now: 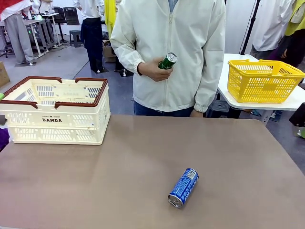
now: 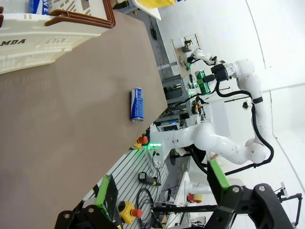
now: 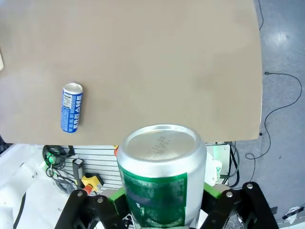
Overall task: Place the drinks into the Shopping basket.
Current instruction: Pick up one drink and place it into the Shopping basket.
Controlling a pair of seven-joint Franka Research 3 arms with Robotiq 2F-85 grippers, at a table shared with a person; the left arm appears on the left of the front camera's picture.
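Green aluminium is filling my right wrist view: my right claw is clenching the green can around its lower body, silver base towards the camera, well above the bench. My left claw is hanging released, pads spread wide, grasping nothing.

Taking 12 o'clock as the person's side in the front view, the Shopping basket is sitting at 10 o'clock. The blue can is lying on its side at 5 o'clock, near my edge of the bench. The person's hand at 12 o'clock is holding the other green drink.

I am weighing 4 risks:

1. My right arm is having to cross towards 10 o'clock, so a fast swing with such a low grip could be tipping or slipping the smooth can.
2. Letting go from high above the crate could be denting the can. Something blue with white print is showing inside the crate, probably a drink already there, and it could be getting hit.
3. The blue can could be rolling towards 6 o'clock and off the bench if either arm is brushing it.
4. The person could be reaching in with their drink while I am crossing, and my 2 arms could be crowding each other near the crate.
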